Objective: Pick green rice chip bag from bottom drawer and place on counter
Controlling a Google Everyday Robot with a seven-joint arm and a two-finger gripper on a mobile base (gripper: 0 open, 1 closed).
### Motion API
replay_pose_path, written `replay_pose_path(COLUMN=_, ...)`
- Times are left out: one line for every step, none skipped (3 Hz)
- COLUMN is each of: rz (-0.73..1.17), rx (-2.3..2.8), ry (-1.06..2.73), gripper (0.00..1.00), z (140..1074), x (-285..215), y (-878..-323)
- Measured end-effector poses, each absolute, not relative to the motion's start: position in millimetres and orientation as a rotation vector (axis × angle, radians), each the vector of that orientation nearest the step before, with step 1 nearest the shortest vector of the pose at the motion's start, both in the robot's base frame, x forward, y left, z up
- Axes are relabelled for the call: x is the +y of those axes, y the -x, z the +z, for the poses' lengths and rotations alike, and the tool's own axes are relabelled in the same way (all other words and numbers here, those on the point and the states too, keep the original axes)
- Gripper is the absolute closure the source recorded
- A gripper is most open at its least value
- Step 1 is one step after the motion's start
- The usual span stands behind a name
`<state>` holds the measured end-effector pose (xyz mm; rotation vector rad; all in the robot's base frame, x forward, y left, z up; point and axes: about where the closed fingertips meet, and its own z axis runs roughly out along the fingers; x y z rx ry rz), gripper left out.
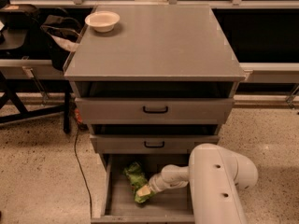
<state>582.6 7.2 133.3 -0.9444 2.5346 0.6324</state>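
The green rice chip bag (135, 177) lies crumpled on the floor of the open bottom drawer (117, 208), left of centre. My white arm reaches down from the right into that drawer, and my gripper (144, 191) sits right at the bag's lower end, touching or overlapping it. The grey counter (154, 41) tops the cabinet above, well clear of the arm.
A white bowl (102, 20) stands at the counter's back left corner. The two upper drawers with black handles (155, 109) are slightly pulled out. A black cable (79, 162) runs down the floor left of the cabinet; dark bags and a stand sit at far left.
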Motion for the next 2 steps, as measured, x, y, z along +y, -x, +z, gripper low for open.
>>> replay_pose_path(rz=0.632, rx=2.535, ry=0.944, gripper=0.66, z=133.3, x=7.2, y=-582.6)
replay_pose_path(rz=0.632, rx=2.535, ry=0.944, gripper=0.89, z=133.3, x=7.2, y=-582.6)
